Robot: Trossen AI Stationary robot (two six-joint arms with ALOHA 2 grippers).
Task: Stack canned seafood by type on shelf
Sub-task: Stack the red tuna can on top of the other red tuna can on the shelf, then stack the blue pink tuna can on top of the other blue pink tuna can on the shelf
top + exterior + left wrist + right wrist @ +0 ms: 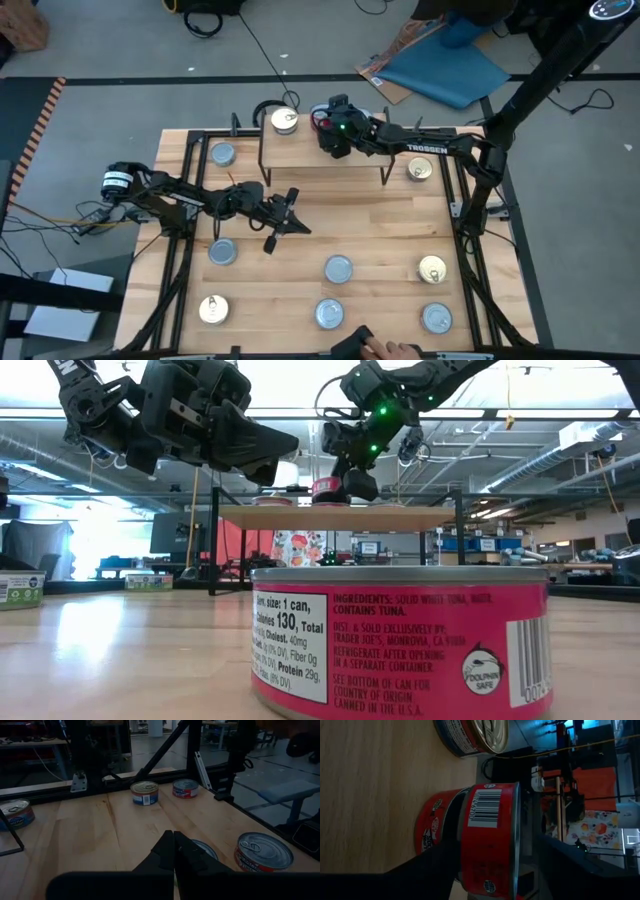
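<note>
The shelf (330, 158) stands at the table's far middle. On its far left part sits a gold-topped tin (284, 121). Beside it two red-labelled tins are stacked, the upper tin (490, 840) on the lower tin (431, 832). My right gripper (495, 845) is open at this stack, and its fingers stand on either side of the upper tin, one low and one high. In the high view the right gripper (328, 122) covers most of the stack. My left gripper (285, 215) hangs shut over the table's left middle with nothing in it. My right gripper has one finger (447, 857) along the seam between the two red tins; whether it touches the upper tin I cannot tell. The other finger (560, 865) stands apart from the tin's lid (516, 835). The upper tin rests on the lower one.
Several tins stand loose on the table, among them a silver one (222, 154), a gold one (420, 169) and a silver one (339, 268). A red-labelled tuna tin (400, 645) fills the low view's foreground. A person's hand (375, 348) is at the near edge.
</note>
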